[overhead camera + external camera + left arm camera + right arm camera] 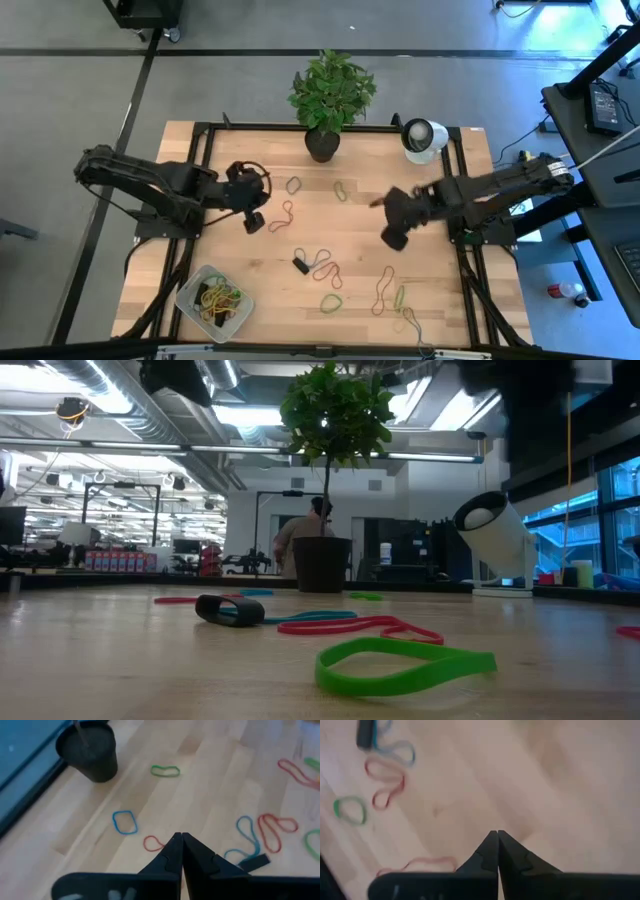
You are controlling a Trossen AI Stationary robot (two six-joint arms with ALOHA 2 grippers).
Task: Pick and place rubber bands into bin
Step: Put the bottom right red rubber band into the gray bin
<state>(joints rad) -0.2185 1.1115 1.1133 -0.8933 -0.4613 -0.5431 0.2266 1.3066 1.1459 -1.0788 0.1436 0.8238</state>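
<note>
The left hand point(254, 221) hangs over the left middle of the desk point(440, 320), its fingers clenched tip to tip. In its wrist view no band is visible between them, though a small red band point(153, 843) lies just beside the tips; a failed pinch seems likely, but a thin loop caught there cannot be ruled out. The right hand point(392, 238) hovers right of centre, also clenched on nothing, with only bare wood under its tips.

The bin point(188, 290) sits at the near left corner, within the left arm's reach, which probably explains its spot. It already holds a tangle of bands point(218, 298) in green, yellow and dark colours.

Most rubber bands point(330, 300) remain loose across the desk, from near the plant pot point(322, 145) at the far edge to the near right. A small black block point(301, 265) lies among the central ones.
</note>
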